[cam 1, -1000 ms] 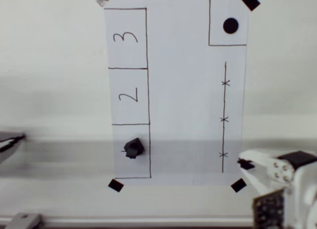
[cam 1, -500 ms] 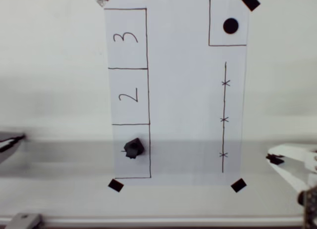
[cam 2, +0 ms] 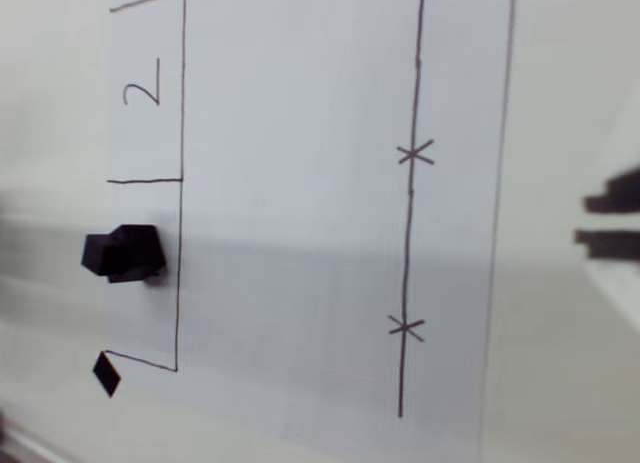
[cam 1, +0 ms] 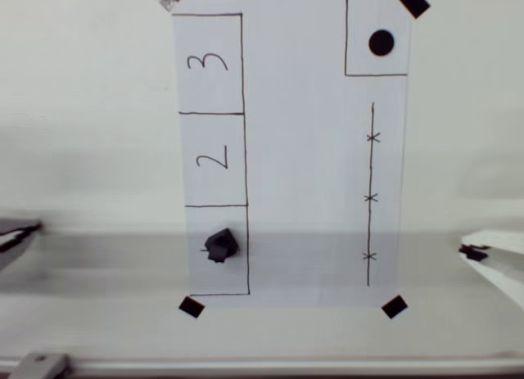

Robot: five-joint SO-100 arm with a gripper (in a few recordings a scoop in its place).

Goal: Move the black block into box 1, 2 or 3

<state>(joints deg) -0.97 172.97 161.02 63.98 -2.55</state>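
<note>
Black block [cam 1: 221,245] sits in the lower left of the overhead view, inside the pen-drawn box [cam 1: 195,268] under the rectangle marked "2" [cam 1: 213,159], standing free with nothing touching it. The gripper [cam 1: 491,260] shows at the right edge, well apart from the paper sheet [cam 1: 303,150]; whether its jaws are parted or closed cannot be told. With the block lying within the lines, the placement looks done.

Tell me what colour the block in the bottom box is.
Matte black; the block shows best in the wrist view, inside the box.
</note>
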